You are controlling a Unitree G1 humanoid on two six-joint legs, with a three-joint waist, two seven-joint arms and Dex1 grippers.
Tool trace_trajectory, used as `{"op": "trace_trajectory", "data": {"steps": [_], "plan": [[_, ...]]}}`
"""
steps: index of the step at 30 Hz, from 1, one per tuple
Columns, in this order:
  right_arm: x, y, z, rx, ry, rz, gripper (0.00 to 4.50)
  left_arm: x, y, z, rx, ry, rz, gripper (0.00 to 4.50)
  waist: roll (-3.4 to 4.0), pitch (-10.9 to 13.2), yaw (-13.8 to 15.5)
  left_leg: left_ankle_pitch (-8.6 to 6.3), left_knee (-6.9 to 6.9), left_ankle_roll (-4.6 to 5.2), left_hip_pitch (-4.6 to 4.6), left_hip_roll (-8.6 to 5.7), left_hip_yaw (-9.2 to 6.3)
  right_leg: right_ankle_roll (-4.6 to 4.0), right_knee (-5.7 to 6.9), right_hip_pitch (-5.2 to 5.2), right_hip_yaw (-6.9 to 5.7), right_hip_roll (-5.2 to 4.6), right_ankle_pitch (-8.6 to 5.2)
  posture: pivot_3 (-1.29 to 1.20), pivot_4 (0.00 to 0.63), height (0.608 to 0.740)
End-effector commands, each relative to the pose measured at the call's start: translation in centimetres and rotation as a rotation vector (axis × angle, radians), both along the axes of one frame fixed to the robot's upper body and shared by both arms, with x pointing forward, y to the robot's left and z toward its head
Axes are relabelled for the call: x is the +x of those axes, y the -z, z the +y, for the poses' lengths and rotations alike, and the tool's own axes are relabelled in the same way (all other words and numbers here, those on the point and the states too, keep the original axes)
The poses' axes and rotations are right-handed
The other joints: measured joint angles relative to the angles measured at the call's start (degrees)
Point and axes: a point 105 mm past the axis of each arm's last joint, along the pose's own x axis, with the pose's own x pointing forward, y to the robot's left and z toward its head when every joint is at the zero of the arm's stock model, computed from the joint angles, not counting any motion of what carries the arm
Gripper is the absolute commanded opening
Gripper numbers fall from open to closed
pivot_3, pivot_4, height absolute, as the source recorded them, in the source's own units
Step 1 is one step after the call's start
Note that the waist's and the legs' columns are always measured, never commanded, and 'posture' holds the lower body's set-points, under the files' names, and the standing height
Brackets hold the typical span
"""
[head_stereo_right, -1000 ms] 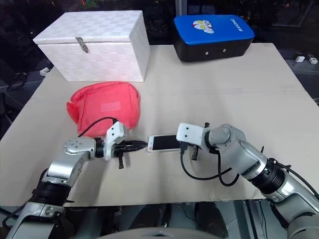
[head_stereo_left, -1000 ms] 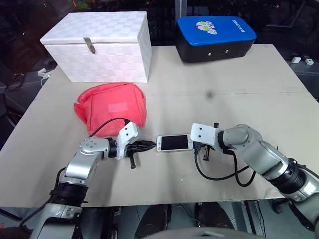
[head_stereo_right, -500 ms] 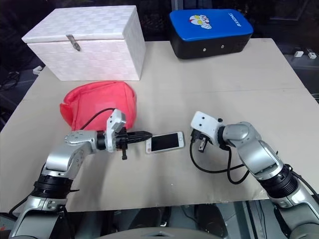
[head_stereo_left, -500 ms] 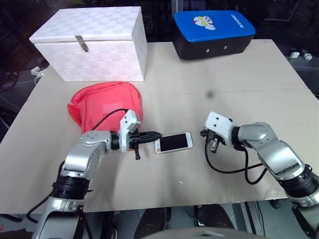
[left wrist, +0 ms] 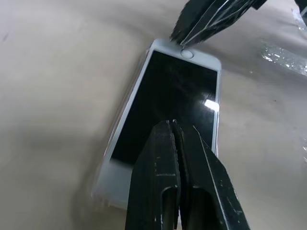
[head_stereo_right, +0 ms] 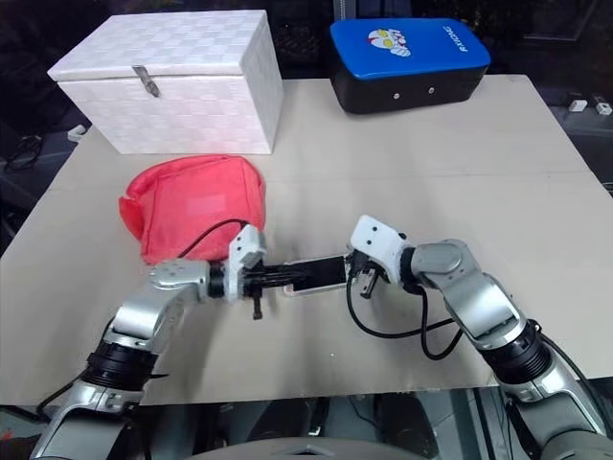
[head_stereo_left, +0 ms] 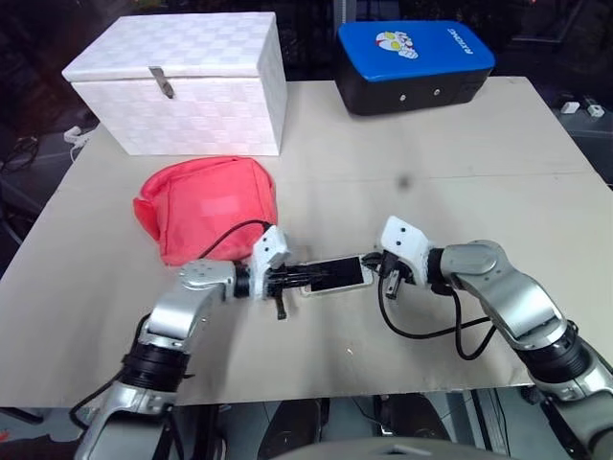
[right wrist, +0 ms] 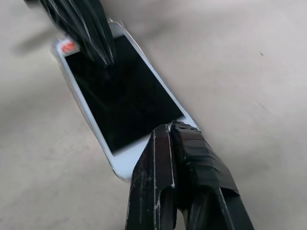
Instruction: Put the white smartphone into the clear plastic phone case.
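Lying flat on the tabletop [head_stereo_left: 479, 153], the white smartphone [head_stereo_left: 335, 273] sits between both closed, empty end effectors. Left wrist view: left end effector [left wrist: 173, 125] over its screen. Right wrist view: right end effector [right wrist: 170, 128] at its end.

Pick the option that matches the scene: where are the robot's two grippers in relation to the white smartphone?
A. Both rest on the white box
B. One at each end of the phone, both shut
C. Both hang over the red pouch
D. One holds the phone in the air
B: the shut left gripper and shut right gripper sit at opposite ends of the white smartphone, which lies flat on the table.
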Motion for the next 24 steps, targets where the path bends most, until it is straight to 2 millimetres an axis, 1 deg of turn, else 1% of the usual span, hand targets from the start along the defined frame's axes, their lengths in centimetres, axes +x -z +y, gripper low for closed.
{"op": "trace_trajectory", "data": {"steps": [1,3,5,6,9,12,16,20,23,24], "plan": [[0.4,-0.3,0.2,0.043,0.022,0.026,0.00,-0.1,2.6,1.0,0.089,-0.051,0.054,0.06,0.01,-0.02,-0.02,0.01,0.00,-0.01,0.04,0.00,0.00,0.00,0.01,0.02,0.00,0.00,0.00,0.00,0.150,0.740],[0.8,1.5,-0.2,0.008,0.067,0.125,0.00,-0.2,2.8,1.3,0.087,-0.058,0.058,0.06,0.03,-0.04,-0.04,0.01,-0.01,-0.02,0.18,0.00,0.00,0.00,0.02,0.14,-0.01,0.01,0.00,0.00,0.150,0.740],[0.9,3.1,-0.6,-0.039,0.073,0.193,0.00,-0.2,3.0,1.5,0.091,-0.063,0.056,0.06,0.04,-0.06,-0.08,0.01,-0.01,-0.01,0.34,0.00,0.00,0.00,0.01,0.32,0.00,0.00,0.00,0.00,0.150,0.740],[1.0,3.7,-0.7,-0.053,0.078,0.222,0.00,-0.3,3.1,1.5,0.091,-0.065,0.055,0.06,0.03,-0.10,-0.08,0.00,-0.07,0.00,0.68,0.00,0.01,0.00,-0.05,0.61,0.02,0.00,0.00,0.00,0.150,0.740],[0.8,4.9,-0.8,-0.092,0.059,0.294,0.00,-0.2,3.2,1.6,0.095,-0.075,0.050,0.06,0.08,-0.34,-0.12,-0.14,-0.12,0.24,1.04,0.01,0.00,-0.01,-0.07,0.96,0.00,0.00,-0.01,0.00,0.150,0.740],[0.4,6.3,-1.2,-0.143,0.045,0.354,0.00,-0.2,3.3,1.6,0.090,-0.085,0.048,0.06,0.20,-0.69,-0.11,-0.16,-0.12,0.26,1.23,0.01,0.00,-0.01,-0.07,1.14,0.00,0.01,-0.02,0.00,0.150,0.740],[-0.3,8.4,-1.7,-0.219,0.023,0.433,0.00,-0.4,3.5,1.5,0.085,-0.093,0.047,0.06,0.16,-1.09,-0.13,-0.18,-0.34,0.29,1.82,0.01,0.01,-0.01,-0.16,1.65,0.03,0.00,-0.04,0.00,0.150,0.740],[-1.3,10.9,-2.2,-0.277,0.013,0.524,0.00,-0.9,3.8,1.4,0.086,-0.100,0.058,0.06,0.28,-2.04,-0.09,-0.18,-0.40,0.30,1.89,0.01,0.01,-0.02,-0.17,1.67,0.04,-0.01,-0.04,0.00,0.150,0.740],[-0.8,12.1,-2.6,-0.278,0.047,0.542,0.00,-1.1,4.1,1.4,0.090,-0.110,0.066,0.06,0.28,-2.52,-0.13,-0.19,-0.63,0.30,2.22,0.02,0.01,-0.02,-0.36,1.97,0.06,-0.01,-0.05,0.00,0.150,0.740],[-0.4,12.2,-2.7,-0.270,0.064,0.537,0.00,-1.1,4.1,1.4,0.090,-0.115,0.068,0.06,0.33,-2.53,-0.14,-0.19,-0.82,0.31,2.52,0.02,0.01,-0.02,-0.47,2.26,0.07,-0.02,-0.06,0.00,0.150,0.740]]}}
